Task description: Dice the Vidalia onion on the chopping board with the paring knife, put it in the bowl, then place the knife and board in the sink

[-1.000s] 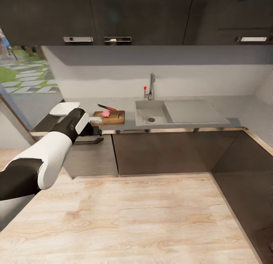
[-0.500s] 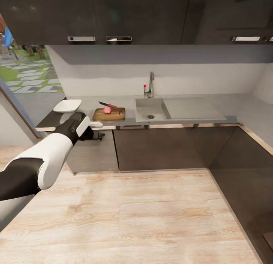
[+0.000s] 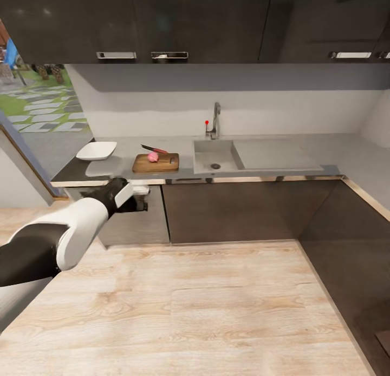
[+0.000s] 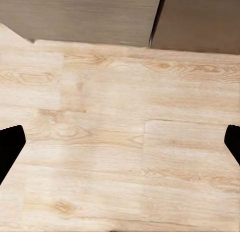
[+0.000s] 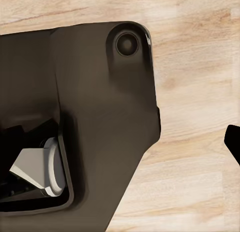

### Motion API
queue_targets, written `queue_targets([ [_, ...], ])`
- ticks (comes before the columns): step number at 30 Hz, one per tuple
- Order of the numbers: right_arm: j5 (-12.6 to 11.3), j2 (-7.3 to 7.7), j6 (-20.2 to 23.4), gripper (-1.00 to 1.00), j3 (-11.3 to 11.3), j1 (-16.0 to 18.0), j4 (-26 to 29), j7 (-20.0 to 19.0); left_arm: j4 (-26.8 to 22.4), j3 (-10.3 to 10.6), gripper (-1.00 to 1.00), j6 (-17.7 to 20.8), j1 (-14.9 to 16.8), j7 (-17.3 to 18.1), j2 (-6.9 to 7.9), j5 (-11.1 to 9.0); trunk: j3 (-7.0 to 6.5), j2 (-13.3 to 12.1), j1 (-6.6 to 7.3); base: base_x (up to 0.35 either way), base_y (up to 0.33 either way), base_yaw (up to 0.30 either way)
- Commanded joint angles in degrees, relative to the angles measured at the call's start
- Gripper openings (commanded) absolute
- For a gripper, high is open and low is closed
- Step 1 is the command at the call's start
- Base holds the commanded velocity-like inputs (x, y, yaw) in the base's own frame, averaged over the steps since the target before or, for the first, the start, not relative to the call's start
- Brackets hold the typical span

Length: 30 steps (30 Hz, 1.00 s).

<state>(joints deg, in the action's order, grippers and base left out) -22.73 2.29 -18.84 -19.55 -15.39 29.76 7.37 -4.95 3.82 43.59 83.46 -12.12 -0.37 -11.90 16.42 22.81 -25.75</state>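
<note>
The pinkish Vidalia onion (image 3: 153, 157) rests on the brown chopping board (image 3: 162, 164), on the grey countertop (image 3: 124, 154) left of the sink (image 3: 208, 160). At the board's far edge lies the red-handled paring knife (image 3: 155, 149). The white bowl (image 3: 96, 150) stands further left on the countertop. My left gripper (image 3: 143, 197) hangs below the counter's front edge, in front of the cabinet, apart from all of these. In the left wrist view the left gripper (image 4: 120, 147) is open over bare wood floor. One fingertip (image 5: 234, 142) of the right gripper sits at the frame edge, spread wide.
A chrome tap (image 3: 216, 120) rises behind the basin, with a flat drainboard (image 3: 276, 155) to its right. Dark wall cabinets (image 3: 195, 24) hang above. The counter turns a corner along the right (image 3: 368, 181). Light wood floor (image 3: 206, 305) stretches before the cabinets. My dark base (image 5: 90, 122) shows in the right wrist view.
The head view drew back from the counter a second ago, then held still. My left arm has dropped from counter height to below the counter's edge. The things on the counter lie unmoved.
</note>
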Motion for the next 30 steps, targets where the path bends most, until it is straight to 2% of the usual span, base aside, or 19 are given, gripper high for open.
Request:
queue_targets([
  [1,-0.41,0.08,-0.11,1.00,-0.48,0.00,0.13,0.46,2.22,0.40,1.00,-2.43,0.03,-0.32,-0.19,-0.63,0.09,0.11,-0.03,0.000,0.000,0.000],
  [5,-0.44,0.08,-0.11,1.00,-0.48,-0.01,0.13,0.46,7.54,0.40,1.00,-10.78,0.02,-0.01,-0.87,-0.64,0.09,0.11,-0.03,0.000,0.000,0.000],
  [8,-0.44,0.08,-0.11,1.00,-0.48,-0.03,0.13,0.46,8.76,0.38,1.00,-14.07,-0.46,1.17,-1.05,-0.67,0.09,0.11,-0.03,0.000,0.000,0.000],
  [11,-0.41,0.08,-0.12,1.00,-0.48,-0.04,0.13,0.46,9.26,0.36,1.00,-15.67,-1.96,3.15,-1.04,-0.67,0.09,0.11,-0.03,0.000,0.000,0.000],
  [16,-0.41,0.08,-0.12,1.00,-0.48,-0.02,0.13,0.46,9.55,0.32,1.00,-19.94,-5.37,5.48,-0.88,-0.66,0.09,0.11,-0.03,0.000,0.000,0.000],
  [23,-0.41,0.08,-0.11,1.00,-0.48,-0.03,0.13,0.46,9.68,0.37,1.00,-30.46,-11.98,5.93,-0.63,-0.59,0.09,0.11,-0.03,0.000,0.000,0.000],
  [30,-0.40,0.08,-0.10,1.00,-0.48,-0.01,0.13,0.46,9.76,0.40,1.00,-35.16,-18.02,5.98,0.00,-0.58,0.09,0.11,-0.03,0.000,0.000,0.000],
])
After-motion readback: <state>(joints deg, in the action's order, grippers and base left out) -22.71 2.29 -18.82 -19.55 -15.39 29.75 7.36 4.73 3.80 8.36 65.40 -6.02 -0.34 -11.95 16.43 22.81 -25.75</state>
